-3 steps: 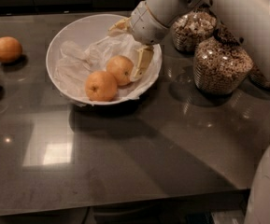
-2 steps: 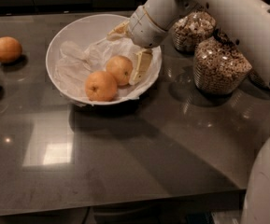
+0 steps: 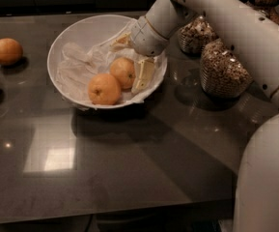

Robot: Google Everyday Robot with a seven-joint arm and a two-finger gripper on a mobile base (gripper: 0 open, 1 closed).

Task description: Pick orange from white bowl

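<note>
1. Tabletop (image 3: pixel 129 168): dark and glossy; it carries every item listed below
2. White bowl (image 3: pixel 88 29): wide and shallow, lined with crinkled plastic (image 3: pixel 74 74); it stands near the far edge of the tabletop, a little left of the middle
3. Orange (image 3: pixel 122 71): the paler fruit, and the one to be picked; it rests on the lining in the right half of the bowl, touching or almost touching the deeper-coloured orange (image 3: pixel 104 89) on the side towards the near edge
4. Gripper (image 3: pixel 132 58): inside the bowl at its right side, carried by the arm (image 3: pixel 226 28) that reaches in over the far right corner; the fingers stand apart, one pale finger (image 3: pixel 144 74) just beside the right flank of the orange and the other over the far part of the lining, with nothing clamped between them
5. Cereal jars (image 3: pixel 224 71): two glass jars towards the far right corner, beneath the arm and apart from the bowl
6. Loose oranges (image 3: pixel 6 51): three fruits at the left edge, well apart from the bowl
7. Progress: the reach into the bowl is still under way, no grasp is made and the orange sits on the lining; what remains is to bracket the fruit, close on it and lift it clear of the rim without snagging the plastic or nudging its neighbour
</note>
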